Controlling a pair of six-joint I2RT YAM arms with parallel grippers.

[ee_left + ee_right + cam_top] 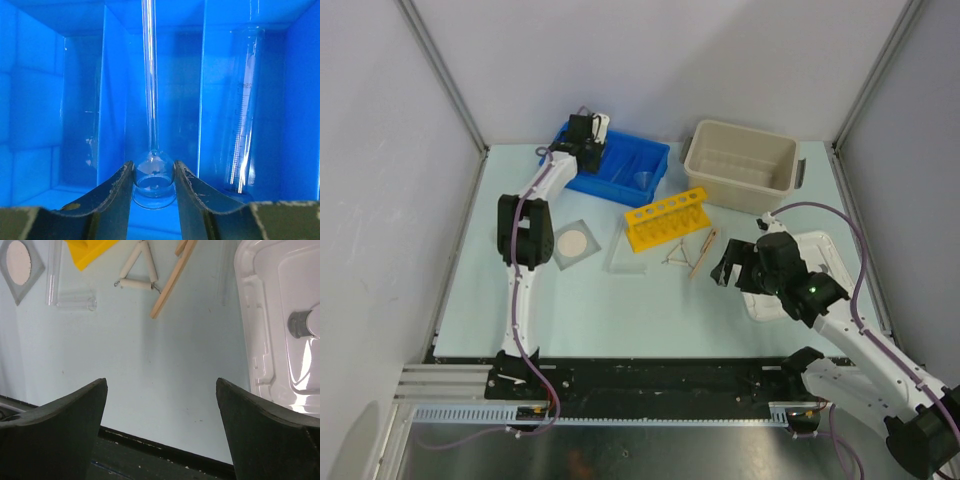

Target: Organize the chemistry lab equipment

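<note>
My left gripper (588, 140) is down inside the blue divided bin (616, 187). In the left wrist view its jaws (154, 175) are opening around the round bulb of a clear long-necked glass flask (153, 170) standing in the middle compartment. The yellow test-tube rack (666, 219), wire triangle (677, 256), wooden clamp stick (704, 252) and square gauze (577, 242) lie on the table. A clear funnel (642, 179) sits in the bin. My right gripper (725, 268) is open and empty over the table (161, 390), right of the clamp stick (172, 280) and triangle (136, 270).
A beige tub (740, 165) stands at the back right, and its white lid (820, 255) lies under my right arm. A graduated cylinder (245, 115) lies in the bin's right compartment. Clear glass tubes (70, 290) lie next to the rack.
</note>
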